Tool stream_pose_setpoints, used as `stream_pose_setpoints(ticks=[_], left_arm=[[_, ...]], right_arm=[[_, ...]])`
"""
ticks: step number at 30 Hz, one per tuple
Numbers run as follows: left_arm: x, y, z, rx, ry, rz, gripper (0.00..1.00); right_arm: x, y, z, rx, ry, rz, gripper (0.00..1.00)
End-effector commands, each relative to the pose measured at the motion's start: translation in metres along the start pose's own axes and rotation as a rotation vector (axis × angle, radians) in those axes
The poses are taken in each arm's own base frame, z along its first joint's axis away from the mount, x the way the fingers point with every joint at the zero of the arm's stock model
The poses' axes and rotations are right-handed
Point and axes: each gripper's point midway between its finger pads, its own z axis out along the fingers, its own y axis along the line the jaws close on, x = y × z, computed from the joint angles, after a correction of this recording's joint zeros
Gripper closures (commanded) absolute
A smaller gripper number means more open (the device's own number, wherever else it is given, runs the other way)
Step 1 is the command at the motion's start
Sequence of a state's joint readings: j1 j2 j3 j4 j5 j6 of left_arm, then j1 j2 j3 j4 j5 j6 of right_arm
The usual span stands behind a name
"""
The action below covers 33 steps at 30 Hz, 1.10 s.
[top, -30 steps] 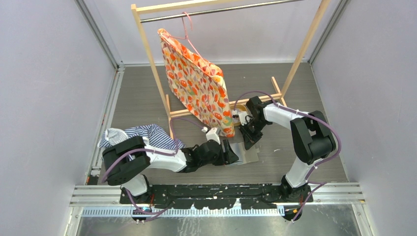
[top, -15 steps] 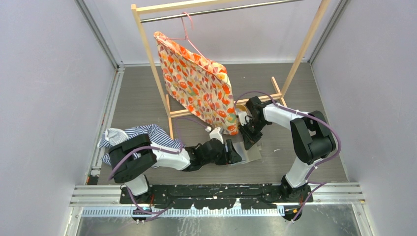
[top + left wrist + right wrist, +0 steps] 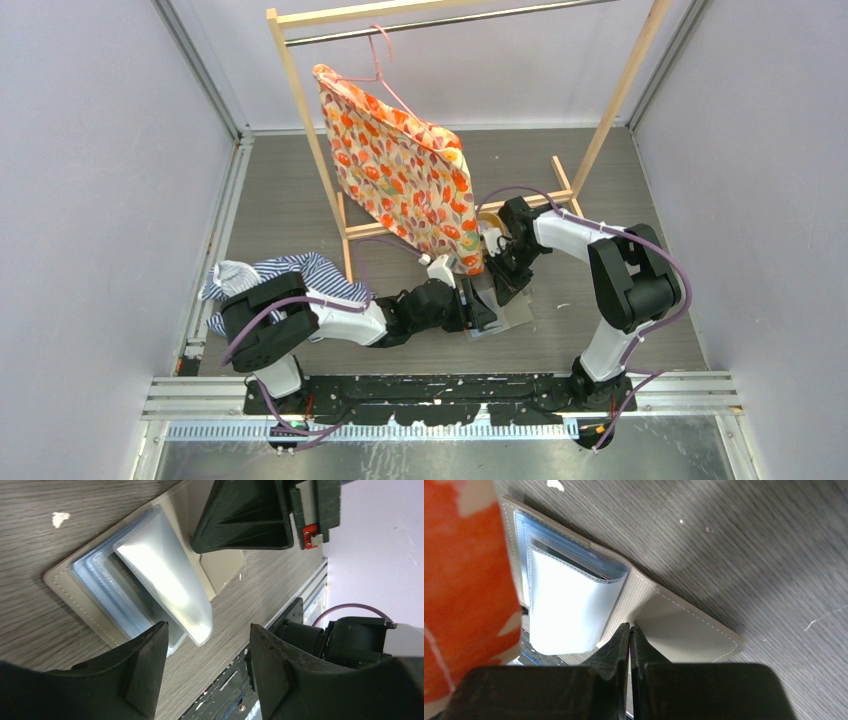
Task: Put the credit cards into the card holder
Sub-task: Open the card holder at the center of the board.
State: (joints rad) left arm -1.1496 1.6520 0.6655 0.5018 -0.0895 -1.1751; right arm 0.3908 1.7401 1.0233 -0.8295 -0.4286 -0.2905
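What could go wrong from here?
The shut right gripper seems to pin the card holder only at its fold; a slip could let it slide or close. The top sleeve curls upward, so the open left gripper might crumple it. The floral garment blocks part of the right wrist view.

Grey wood-grain table [image 3: 280, 200], open card holder [image 3: 684, 630] lying flat, striped clothes [image 3: 300, 272] heaped left, wooden rack [image 3: 300, 110] standing behind

Readable text: you have none to read in any view.
card holder [image 3: 684, 630]: you see a plain taupe cover with stitching, with no brand or lettering that can be made out.
clear sleeves [image 3: 569, 605]: blank, no print showing.
hanging cloth [image 3: 400, 180]: orange pattern only, no words.
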Motion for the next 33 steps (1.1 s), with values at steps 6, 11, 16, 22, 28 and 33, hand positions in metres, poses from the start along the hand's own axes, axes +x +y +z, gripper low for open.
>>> stream_pose_setpoints(ticks=[6, 11, 16, 22, 28, 33], left_arm=[[-0.005, 0.01, 0.002, -0.055, -0.014, -0.041, 0.36], [-0.001, 0.01, 0.008, -0.039, 0.002, -0.057, 0.36], [-0.004, 0.002, 0.011, -0.011, -0.001, -0.061, 0.36], [-0.015, -0.015, 0.012, 0.052, -0.032, -0.051, 0.36], [-0.025, -0.029, 0.015, 0.098, -0.046, -0.05, 0.37], [-0.026, -0.026, 0.021, 0.08, -0.038, -0.068, 0.37]], right_arm=[[-0.008, 0.002, -0.004, -0.007, -0.012, -0.023, 0.91], [-0.007, 0.002, -0.004, -0.008, -0.006, -0.021, 0.91], [-0.006, 0.003, -0.001, -0.012, 0.005, -0.021, 0.91], [-0.005, 0.007, 0.001, -0.023, 0.017, -0.026, 0.91], [-0.005, 0.011, 0.001, -0.046, 0.017, -0.026, 0.91], [-0.005, 0.013, 0.0, -0.06, 0.017, -0.025, 0.91]])
